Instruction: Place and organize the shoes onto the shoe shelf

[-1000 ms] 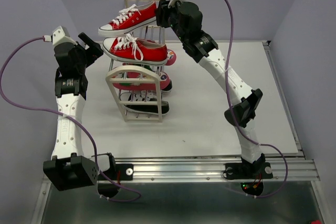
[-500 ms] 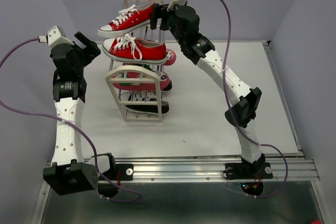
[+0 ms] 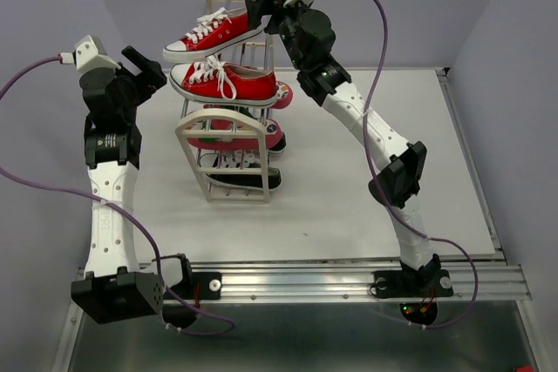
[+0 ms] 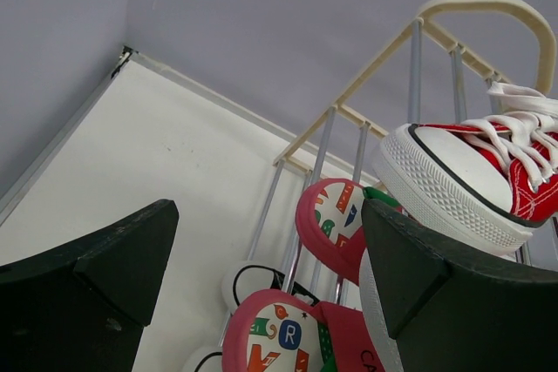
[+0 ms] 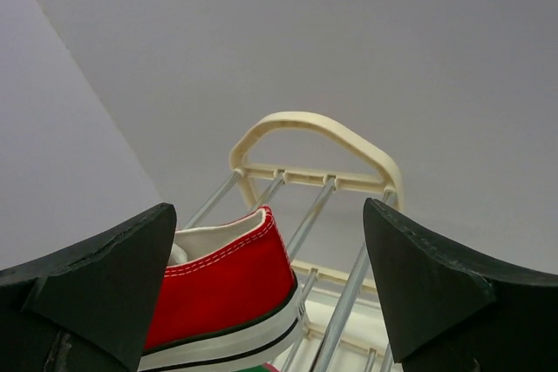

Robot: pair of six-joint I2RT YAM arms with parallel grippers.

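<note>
The shoe shelf [image 3: 221, 158] stands mid-table, its cream arched end frames joined by silver rods. One red sneaker [image 3: 214, 30] lies tilted on the top tier, and a second red sneaker [image 3: 225, 82] sits on the tier below. The pink flip-flops [image 3: 235, 132] are under those, and the black sneakers [image 3: 246, 173] are lowest. My right gripper [image 3: 261, 10] is open at the top sneaker's heel [image 5: 227, 285], in front of the shelf's arch [image 5: 314, 137]. My left gripper [image 3: 144, 71] is open and empty, left of the shelf. It faces a red sneaker's toe [image 4: 462, 180] and the flip-flops [image 4: 336, 224].
The white table [image 3: 349, 198] stretches right and front of the shelf, with a metal rail [image 3: 349, 280] along its near edge. Grey walls close in on the left, back and right. The back left table corner [image 4: 126, 51] shows in the left wrist view.
My right gripper has moved up slightly at the upper red sneaker's heel. My left gripper has drawn slightly up and left, away from the shelf. The shoes have not moved.
</note>
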